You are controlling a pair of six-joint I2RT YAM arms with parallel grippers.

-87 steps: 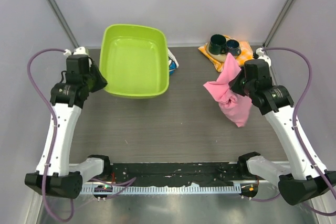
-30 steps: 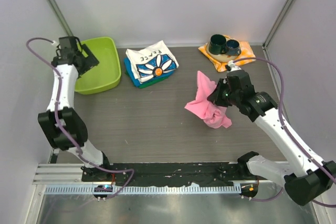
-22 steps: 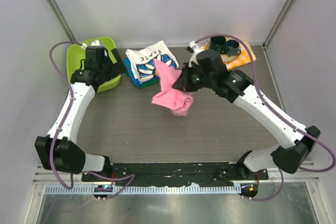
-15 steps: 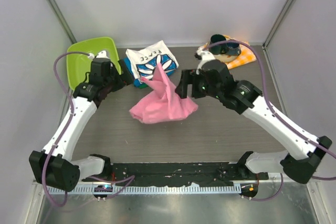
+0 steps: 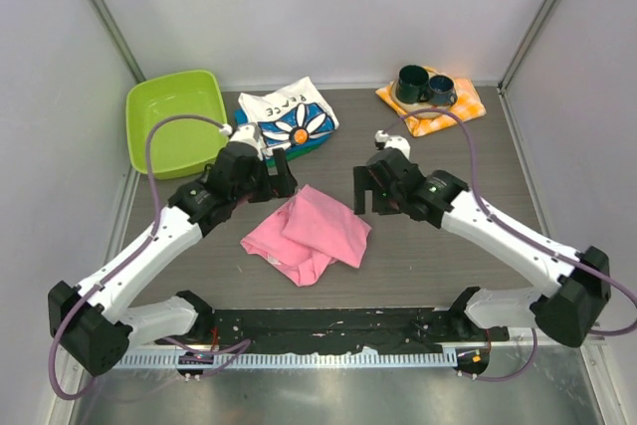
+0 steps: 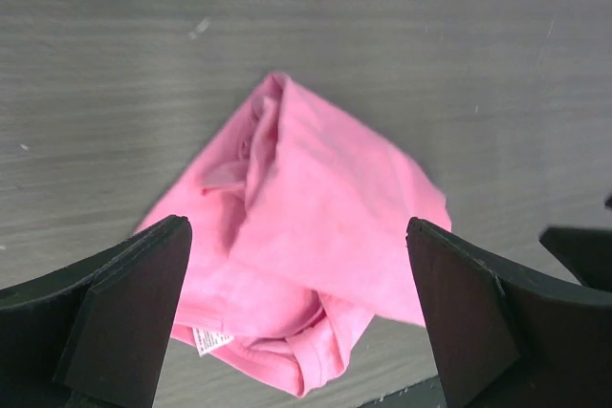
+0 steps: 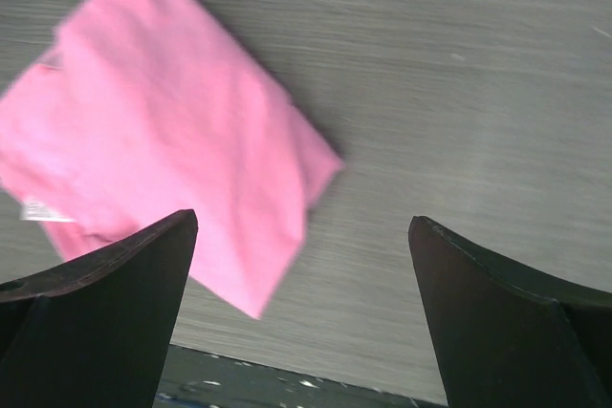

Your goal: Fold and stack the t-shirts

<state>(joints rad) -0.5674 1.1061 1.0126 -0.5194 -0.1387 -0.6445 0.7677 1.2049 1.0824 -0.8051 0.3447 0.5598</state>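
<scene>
The bright pink t-shirt (image 5: 309,234) lies crumpled on the table in the middle, free of both grippers. My left gripper (image 5: 281,174) hovers just behind its left part, open, and the pink t-shirt (image 6: 306,226) shows between the fingers below. My right gripper (image 5: 370,191) stands open to the shirt's right. In the right wrist view the pink t-shirt (image 7: 163,160) lies left of the open gripper (image 7: 304,219). The white daisy-print t-shirt (image 5: 289,121) rests folded on blue and green folded t-shirts (image 5: 261,154) at the back.
A lime-green tub (image 5: 174,121) sits at the back left. An orange-and-white checked cloth (image 5: 453,111) with two dark cups (image 5: 413,82) lies at the back right. A black rail (image 5: 328,323) runs along the near edge.
My right gripper carried the pink t-shirt from the right to the middle, opened and let it drop flat. My left arm swung from the tub to beside the shirt.
</scene>
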